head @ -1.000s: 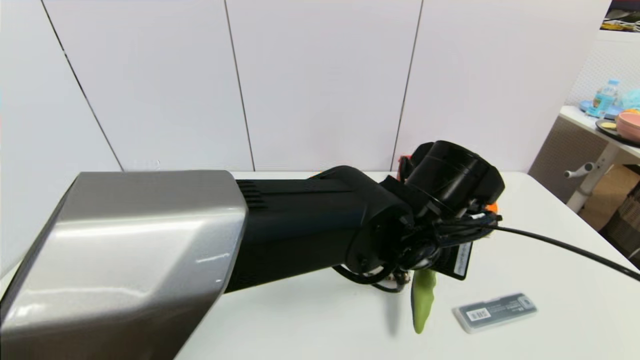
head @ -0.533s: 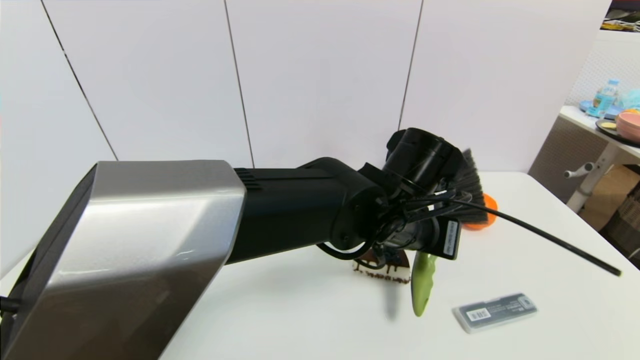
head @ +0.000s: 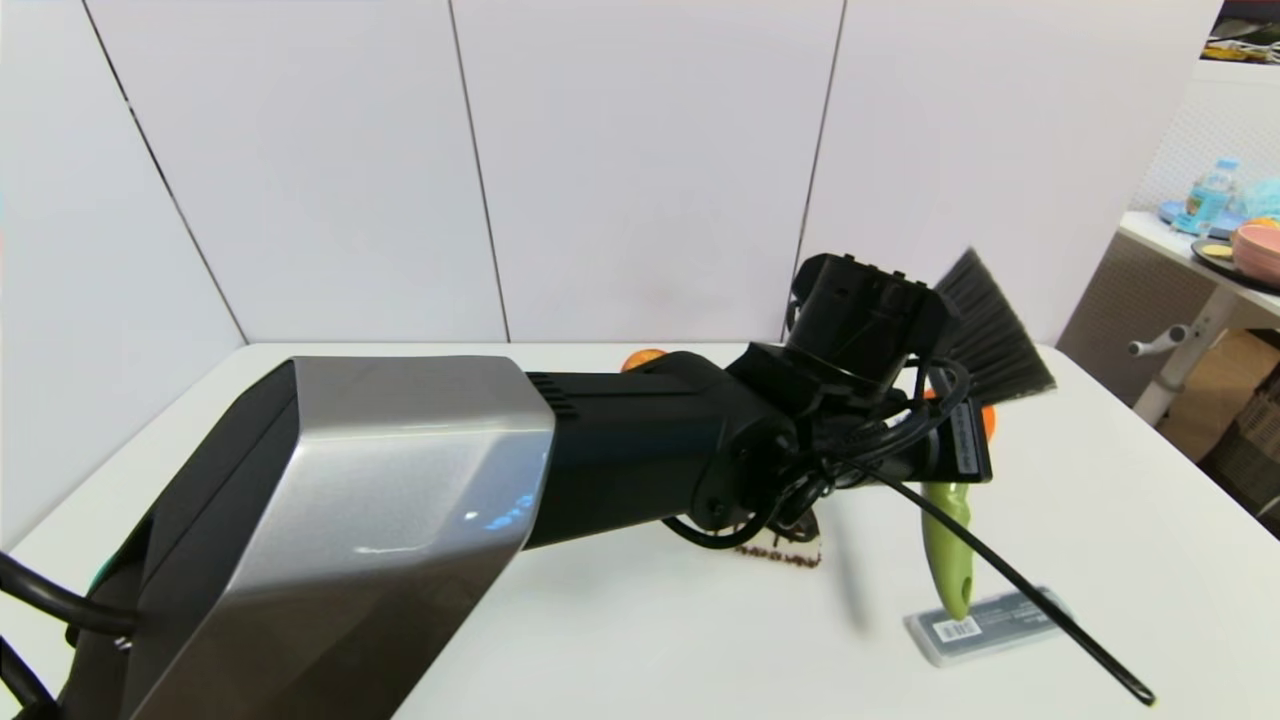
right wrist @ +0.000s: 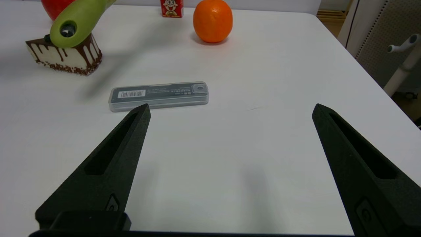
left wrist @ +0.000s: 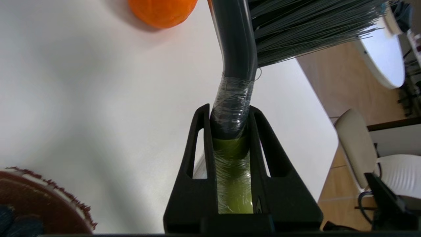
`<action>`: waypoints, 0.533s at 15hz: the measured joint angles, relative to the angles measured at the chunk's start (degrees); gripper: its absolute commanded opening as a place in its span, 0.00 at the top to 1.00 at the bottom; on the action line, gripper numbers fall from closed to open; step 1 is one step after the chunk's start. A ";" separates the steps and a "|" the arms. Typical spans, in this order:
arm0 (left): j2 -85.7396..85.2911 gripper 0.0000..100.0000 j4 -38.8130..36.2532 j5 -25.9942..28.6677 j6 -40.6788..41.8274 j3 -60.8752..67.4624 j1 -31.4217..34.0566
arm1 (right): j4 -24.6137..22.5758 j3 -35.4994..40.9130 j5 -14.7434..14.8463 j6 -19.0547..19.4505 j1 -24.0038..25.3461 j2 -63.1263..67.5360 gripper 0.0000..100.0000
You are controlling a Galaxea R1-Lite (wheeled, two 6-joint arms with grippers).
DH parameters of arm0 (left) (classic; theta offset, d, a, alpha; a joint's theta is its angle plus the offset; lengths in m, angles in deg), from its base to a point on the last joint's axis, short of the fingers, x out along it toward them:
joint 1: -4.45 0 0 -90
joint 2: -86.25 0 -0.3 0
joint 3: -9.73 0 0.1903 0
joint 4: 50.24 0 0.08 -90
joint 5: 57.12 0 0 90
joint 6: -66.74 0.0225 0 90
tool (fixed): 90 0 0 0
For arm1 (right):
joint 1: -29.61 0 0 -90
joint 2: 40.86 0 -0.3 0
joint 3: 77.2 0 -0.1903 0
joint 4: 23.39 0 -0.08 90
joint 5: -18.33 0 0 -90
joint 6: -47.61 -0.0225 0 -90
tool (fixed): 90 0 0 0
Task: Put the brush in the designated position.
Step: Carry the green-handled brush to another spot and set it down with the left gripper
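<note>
The left gripper (left wrist: 231, 131), reaching out above the tabletop's (head: 1100, 500) right half, clamps the brush (head: 945, 540) at its neck, bristles up, handle hanging over the grey case (head: 985, 625). The right gripper (right wrist: 230, 113) hovers wide open near the front right edge.

Clamped in the black left claw (left wrist: 230, 131), the long hand brush (left wrist: 234, 108) shows lime-green handle, dark grey neck, black bristles. Beyond it sits a plain orange fruit (left wrist: 161, 11); beside, brown-dripped white cake slice (right wrist: 64, 54).

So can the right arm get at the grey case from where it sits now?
Probably yes. The right gripper hangs open just short of the grey case with bare table between. The brush handle, held by the left gripper, hangs above the case and may crowd it.
</note>
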 measured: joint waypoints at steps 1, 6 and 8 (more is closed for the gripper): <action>0.24 1.00 -2.06 0.07 -2.34 0.00 -0.05 | 0.02 0.00 0.00 0.00 0.00 0.00 0.00; 1.07 1.00 -6.50 0.09 -13.78 0.06 -0.68 | -0.02 0.00 0.00 0.02 0.00 0.00 0.00; 1.77 1.00 -6.52 0.07 -15.13 0.09 -0.60 | -0.02 0.00 0.00 0.02 0.00 0.00 0.00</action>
